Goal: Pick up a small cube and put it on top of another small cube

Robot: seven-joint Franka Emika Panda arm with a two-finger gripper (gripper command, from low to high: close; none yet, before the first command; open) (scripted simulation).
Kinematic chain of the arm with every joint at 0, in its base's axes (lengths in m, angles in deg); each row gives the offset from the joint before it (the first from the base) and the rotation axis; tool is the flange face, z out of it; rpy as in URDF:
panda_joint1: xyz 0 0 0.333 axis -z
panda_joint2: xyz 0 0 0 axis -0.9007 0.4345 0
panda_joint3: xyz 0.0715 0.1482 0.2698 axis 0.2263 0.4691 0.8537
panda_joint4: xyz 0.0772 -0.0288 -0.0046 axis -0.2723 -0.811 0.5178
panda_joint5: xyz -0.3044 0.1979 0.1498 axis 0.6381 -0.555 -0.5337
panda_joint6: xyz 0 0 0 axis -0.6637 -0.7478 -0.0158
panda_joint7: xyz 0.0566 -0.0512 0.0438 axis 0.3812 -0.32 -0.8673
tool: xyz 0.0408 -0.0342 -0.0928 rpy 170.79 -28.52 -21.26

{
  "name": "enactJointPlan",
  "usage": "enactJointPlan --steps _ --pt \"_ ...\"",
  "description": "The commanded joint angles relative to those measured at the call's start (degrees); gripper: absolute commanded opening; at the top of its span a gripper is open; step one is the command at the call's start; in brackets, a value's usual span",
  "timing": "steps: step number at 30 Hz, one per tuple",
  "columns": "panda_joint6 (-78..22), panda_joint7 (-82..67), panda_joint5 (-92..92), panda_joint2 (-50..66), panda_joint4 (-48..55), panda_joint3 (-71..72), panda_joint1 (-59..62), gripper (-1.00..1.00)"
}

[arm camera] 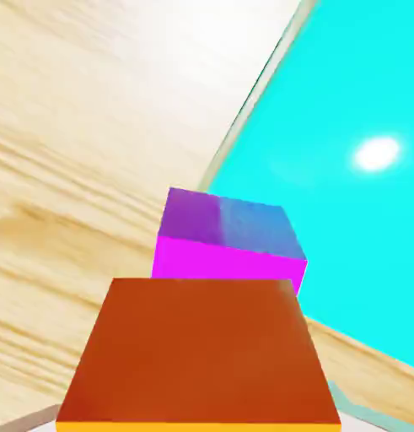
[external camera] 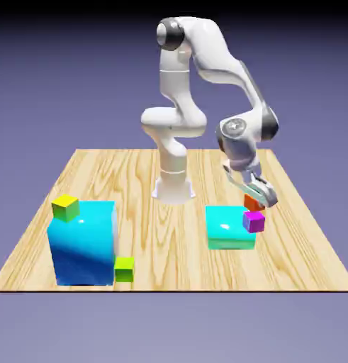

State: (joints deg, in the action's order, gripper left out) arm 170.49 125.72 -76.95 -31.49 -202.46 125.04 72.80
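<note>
My gripper (external camera: 257, 196) is shut on the tiny orange-red cube (external camera: 251, 204), holding it directly over the tiny purple-magenta cube (external camera: 254, 222). The purple cube stands on top of the right edge of a low cyan block (external camera: 226, 227). In the hand view the orange-red cube (arm camera: 201, 354) fills the bottom and hides most of the fingers. Just beyond it lies the purple cube (arm camera: 227, 240), with the cyan block (arm camera: 345, 169) under it. The gap between the two cubes is very small; I cannot tell whether they touch.
A tall cyan block (external camera: 83, 244) stands at the exterior view's left with a yellow-green small cube (external camera: 65, 207) on its top corner. Another yellow-green cube (external camera: 124, 269) sits at its base. The robot's base (external camera: 174, 188) is near the middle of the table.
</note>
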Motion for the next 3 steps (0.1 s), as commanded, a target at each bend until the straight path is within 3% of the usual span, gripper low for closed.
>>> enactJointPlan --steps 1,3 --pt "-0.05 0.04 0.05 0.00 0.00 -0.04 0.04 1.00" --pt "-2.54 0.00 -0.06 -2.03 0.41 -0.37 0.52 1.00"
